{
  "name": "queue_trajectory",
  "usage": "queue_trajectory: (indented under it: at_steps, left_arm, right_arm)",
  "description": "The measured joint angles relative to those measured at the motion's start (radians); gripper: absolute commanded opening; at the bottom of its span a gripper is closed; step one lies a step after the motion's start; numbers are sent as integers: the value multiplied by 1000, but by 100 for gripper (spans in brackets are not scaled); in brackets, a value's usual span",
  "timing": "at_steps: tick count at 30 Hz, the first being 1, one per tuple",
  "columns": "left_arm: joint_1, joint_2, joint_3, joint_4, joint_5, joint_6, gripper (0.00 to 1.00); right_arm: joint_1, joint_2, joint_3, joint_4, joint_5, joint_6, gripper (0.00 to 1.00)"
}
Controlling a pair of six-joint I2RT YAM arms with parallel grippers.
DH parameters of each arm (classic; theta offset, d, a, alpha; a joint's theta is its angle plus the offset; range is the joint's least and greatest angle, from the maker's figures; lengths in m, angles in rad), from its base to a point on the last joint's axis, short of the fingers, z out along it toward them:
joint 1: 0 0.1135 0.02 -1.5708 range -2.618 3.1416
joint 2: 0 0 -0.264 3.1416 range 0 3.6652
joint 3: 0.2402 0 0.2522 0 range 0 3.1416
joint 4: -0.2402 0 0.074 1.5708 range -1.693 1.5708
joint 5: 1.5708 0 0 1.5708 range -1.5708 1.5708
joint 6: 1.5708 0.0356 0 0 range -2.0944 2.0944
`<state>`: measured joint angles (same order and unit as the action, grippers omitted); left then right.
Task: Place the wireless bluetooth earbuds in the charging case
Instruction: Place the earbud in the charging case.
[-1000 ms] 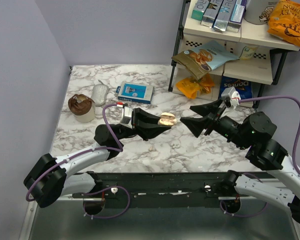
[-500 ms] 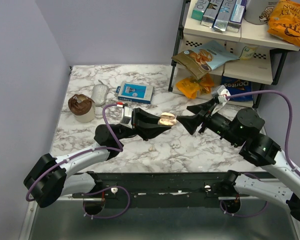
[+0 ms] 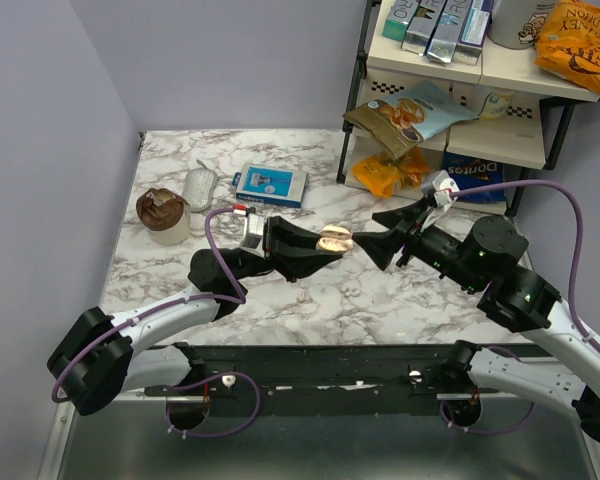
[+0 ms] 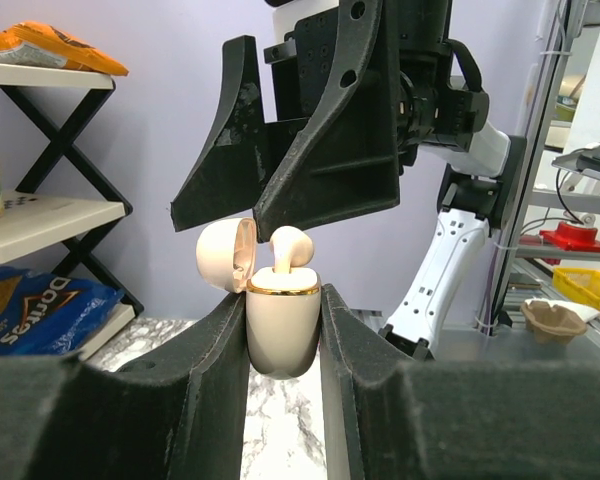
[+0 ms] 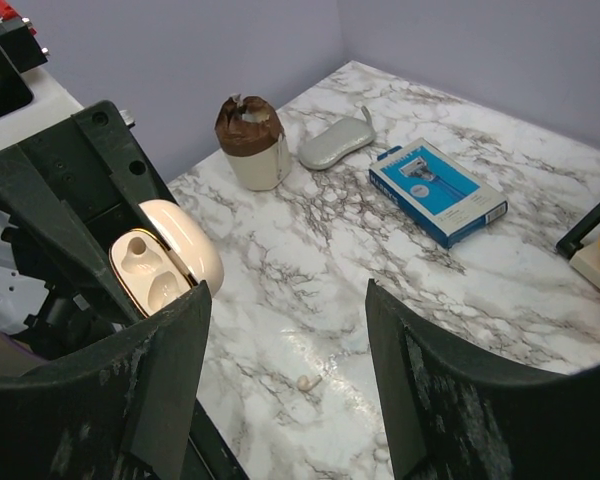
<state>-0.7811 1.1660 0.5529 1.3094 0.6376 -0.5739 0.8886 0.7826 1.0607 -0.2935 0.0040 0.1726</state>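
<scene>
Wireless bluetooth earbud [image 4: 288,247] stands in the open charging case [image 4: 280,338] clenched by left claw [image 4: 283,303]; right claw [image 5: 285,290] released.

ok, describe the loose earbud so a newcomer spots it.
On the marble table, look between the blue box and the near edge. The earbud is the tiny pale piece lying alone on bare marble; its twin stands in the open case in the left end effector.

Two earbuds: seated earbud [image 4: 288,247], loose earbud [image 5: 305,381]. One charging case [image 4: 280,325], lid open. One blue box [image 3: 270,184], one grey oval case [image 3: 199,187], one brown-topped cup [image 3: 163,214], one blue Doritos bag [image 4: 40,305].
</scene>
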Motion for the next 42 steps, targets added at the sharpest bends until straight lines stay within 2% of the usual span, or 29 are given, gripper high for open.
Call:
queue_trajectory:
  at_steps: [19, 24, 26, 27, 30, 38, 42]
  left_arm:
    - [-2, 0, 0, 10, -13, 3, 0]
    - [3, -2, -6, 8, -35, 2, 0]
    - [17, -2, -6, 9, -28, -18, 0]
    - [24, -2, -5, 9, -24, -31, 0]
    - [46, -2, -5, 8, -8, -62, 0]
    - [80, -33, -5, 5, 39, -113, 0]
    - [100, -60, -6, 5, 59, -133, 0]
  right_arm:
    - [0, -24, 0, -49, -25, 15, 72]
    - [0, -61, -21, -37, 10, 39, 72]
    - [0, -91, -50, -15, 24, 48, 78]
    - [0, -108, -66, 2, 26, 54, 87]
    - [0, -142, -97, 26, 19, 67, 100]
    - [0, -140, -94, 71, -76, 76, 100]
    - [0, -144, -100, 79, -79, 84, 93]
